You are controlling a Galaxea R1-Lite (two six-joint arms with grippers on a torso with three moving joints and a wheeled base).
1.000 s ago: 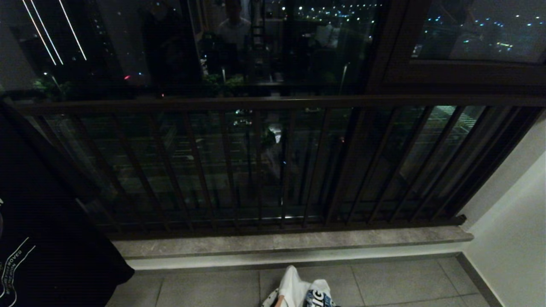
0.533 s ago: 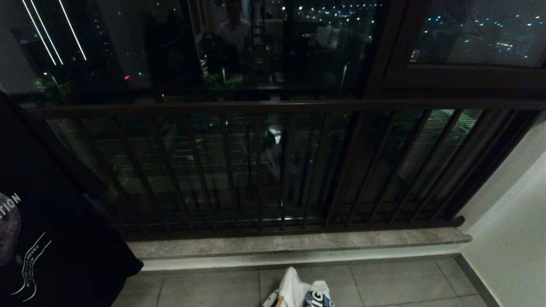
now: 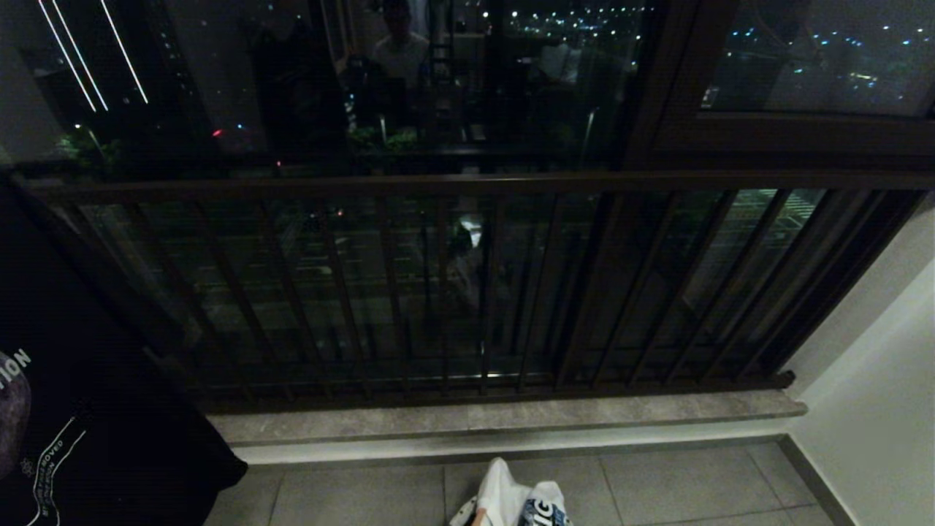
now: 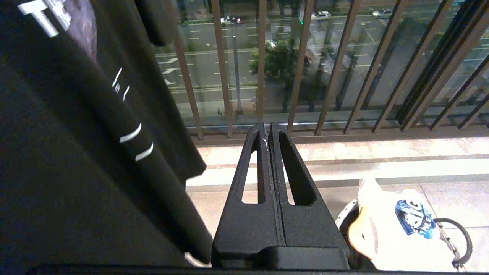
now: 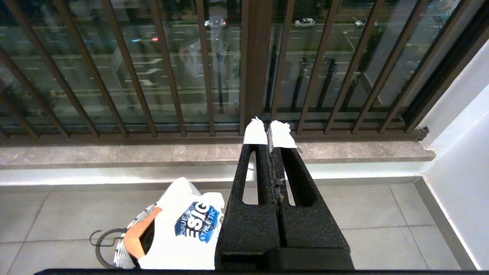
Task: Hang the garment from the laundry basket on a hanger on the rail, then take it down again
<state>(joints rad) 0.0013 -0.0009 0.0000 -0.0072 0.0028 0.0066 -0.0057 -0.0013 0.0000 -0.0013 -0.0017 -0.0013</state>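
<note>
- A dark metal balcony railing (image 3: pixel 467 277) with upright bars is seen across the head view, with night-time city lights behind the glass above it.
- A grey tiled floor (image 3: pixel 657 482) and a stone ledge (image 3: pixel 511 416) are found at the railing's foot; a white wall (image 3: pixel 869 409) closes the right side.
- A black printed T-shirt (image 3: pixel 88 409) is seen hanging at the left edge.
- The left gripper (image 4: pixel 267 131) is held level, aimed at the railing, its jaws pressed together on nothing (the black shirt hangs just beside it).
- The right gripper (image 5: pixel 269 130) is posed the same way, white-taped tips together and empty.
- A white garment (image 5: pixel 187 233) with a blue logo is bunched in the laundry basket (image 4: pixel 460 233) on the floor, below both grippers.
- A dark hanger hook (image 5: pixel 100 238) is seen on the tiles beside the garment.
</note>
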